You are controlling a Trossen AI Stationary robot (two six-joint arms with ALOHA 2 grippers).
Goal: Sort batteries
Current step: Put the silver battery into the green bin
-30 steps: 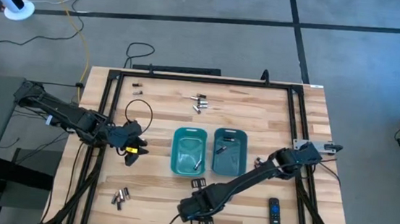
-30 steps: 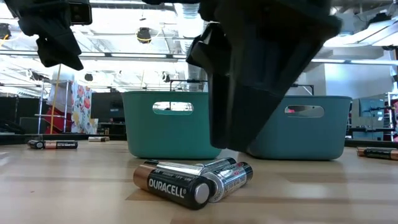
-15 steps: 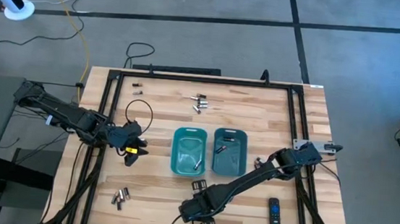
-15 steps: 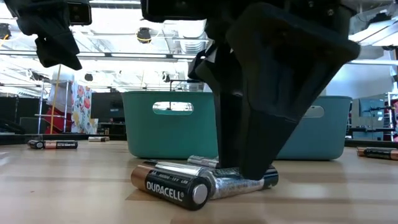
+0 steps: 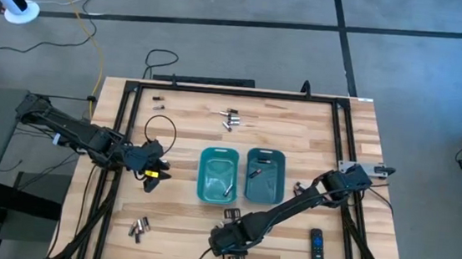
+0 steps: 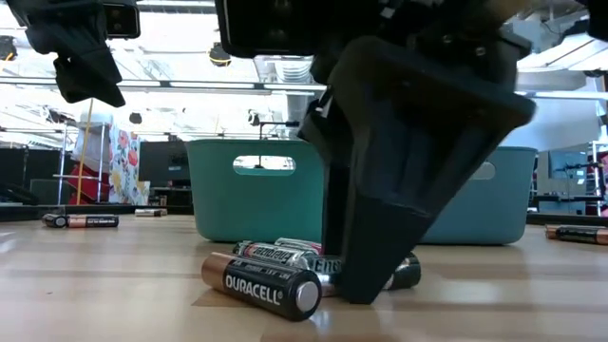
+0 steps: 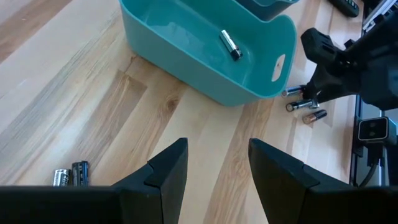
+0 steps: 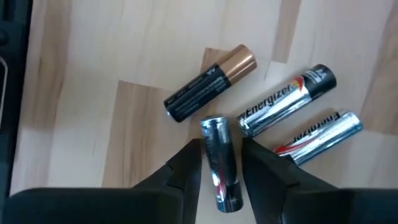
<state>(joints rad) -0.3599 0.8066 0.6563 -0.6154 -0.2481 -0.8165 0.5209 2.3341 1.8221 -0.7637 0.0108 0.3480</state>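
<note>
Four small cylindrical batteries (image 8: 261, 118) lie in a cluster near the front edge of the light wooden table (image 5: 189, 126), just in front of the two teal plastic bins (image 5: 218, 175). One is black with a copper-coloured end (image 8: 210, 83); three are silvery.

Right gripper (image 8: 222, 169), dark and two-fingered: lowered onto the cluster, one finger on each side of a single silvery battery (image 8: 219, 158). Its long axis runs along the fingers, straight out from the claw; the jaws look to be closing on it, though whether they already pinch it cannot be told. The two other silvery batteries (image 8: 287, 98) lie slantwise just beside, the copper-ended one near the gripped cell's far tip.

Left gripper (image 7: 212, 169): released, jaws apart, holding nothing, waiting near the table's left edge, well apart from this cluster. The right arm is clearly the nearer.

Further batteries: one in the nearer bin, scattered ones toward the back edge and front-left corner.
</note>
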